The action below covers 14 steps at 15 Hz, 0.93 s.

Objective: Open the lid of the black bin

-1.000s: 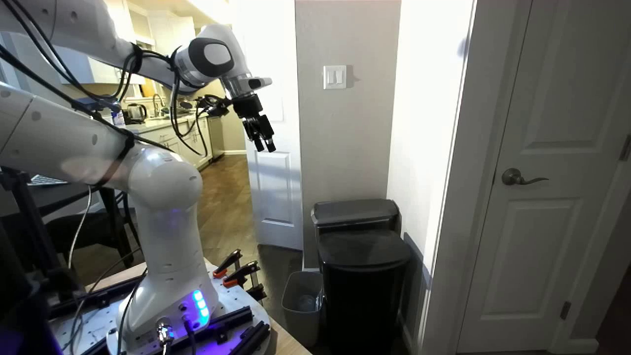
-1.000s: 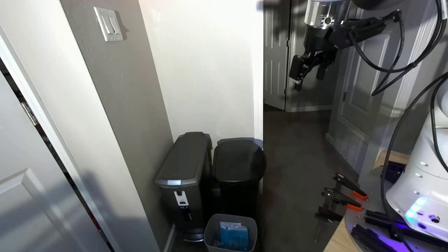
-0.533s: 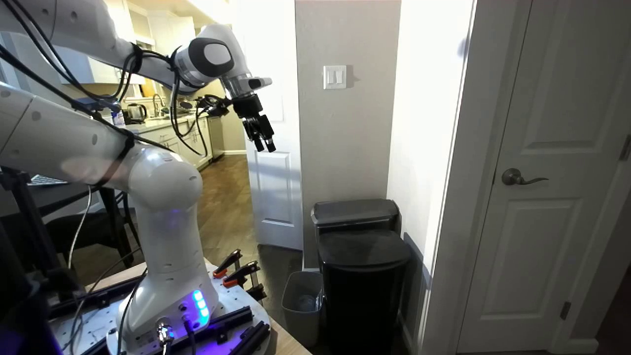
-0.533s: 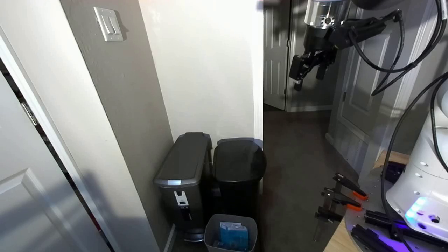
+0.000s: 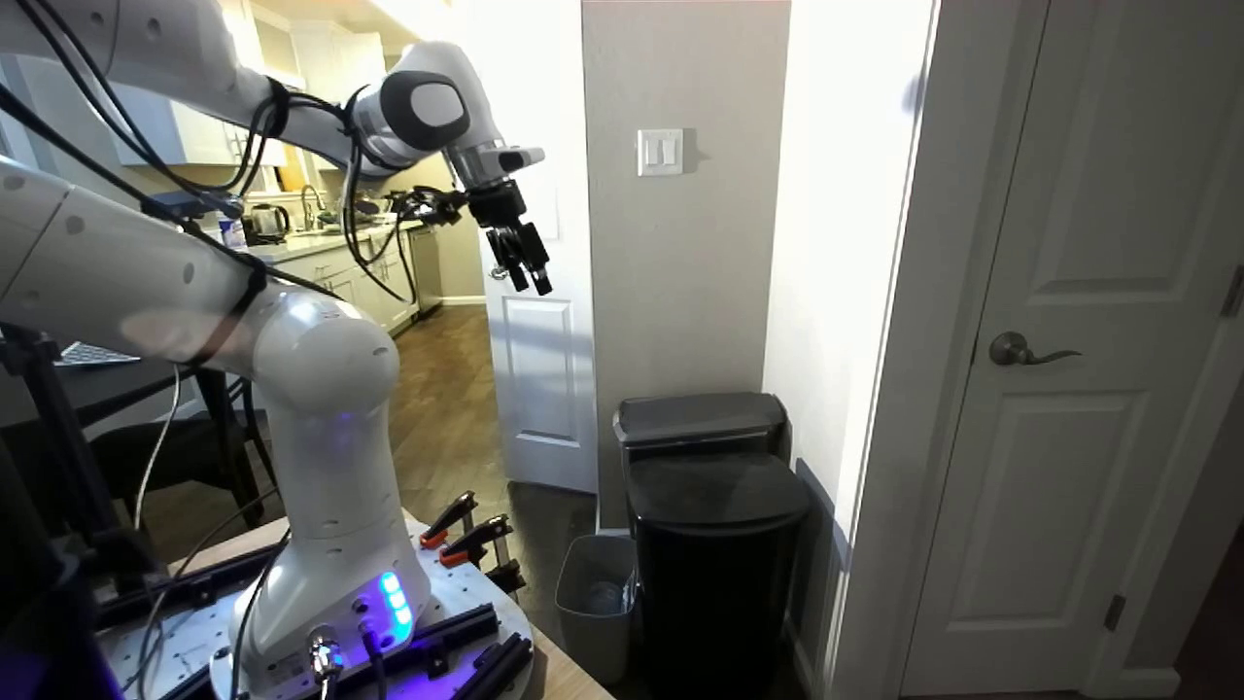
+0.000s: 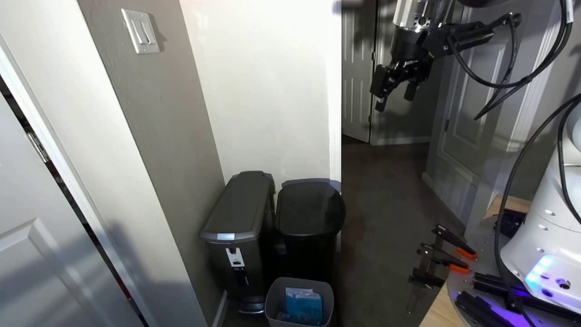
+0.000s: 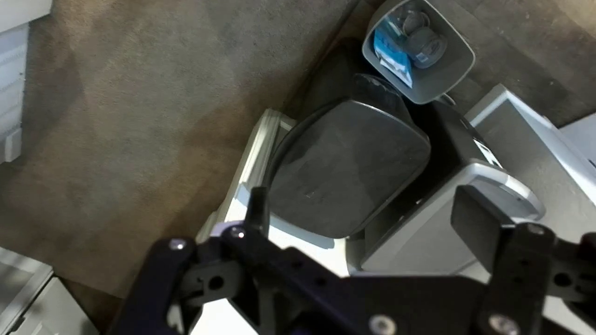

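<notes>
In an exterior view we lose the lower part of the black bin (image 6: 312, 254) behind the wastebasket (image 6: 276, 297); we cannot read the white label (image 6: 234, 257).

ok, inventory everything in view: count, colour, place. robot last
Black bin: one, black, beside grey bin
Lid: one, black, closed on black bin
Grey bin: one, dark grey, beside grey wall
Wastebasket: one, grey, on floor beside both bins
Blue packet: one, blue, in wastebasket
Containers: apparently two, clear, in wastebasket
Switch plate: one, white, on grey wall
Doors: several, whitish, background; count unclear
Clamps: at least two, black-orange, table edge
Kettle: one, silver-black, kitchen counter
Cables: several, black, along arm
Arm: one, white, base on table
Gripper: one, black, open, higher than bins
</notes>
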Each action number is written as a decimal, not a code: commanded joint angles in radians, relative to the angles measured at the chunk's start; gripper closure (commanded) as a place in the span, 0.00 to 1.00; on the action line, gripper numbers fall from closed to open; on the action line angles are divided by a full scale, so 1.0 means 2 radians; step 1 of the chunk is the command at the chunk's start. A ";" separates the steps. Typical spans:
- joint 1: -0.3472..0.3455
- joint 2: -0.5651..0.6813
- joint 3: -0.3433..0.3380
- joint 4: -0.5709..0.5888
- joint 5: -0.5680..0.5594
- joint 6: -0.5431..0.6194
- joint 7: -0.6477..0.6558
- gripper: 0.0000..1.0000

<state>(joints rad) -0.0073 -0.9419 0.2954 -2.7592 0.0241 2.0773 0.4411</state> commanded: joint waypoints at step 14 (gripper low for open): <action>0.072 0.312 -0.299 0.168 0.231 0.195 -0.278 0.00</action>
<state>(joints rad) 0.0984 -0.4749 -0.2503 -2.5253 0.3549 2.4736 -0.0126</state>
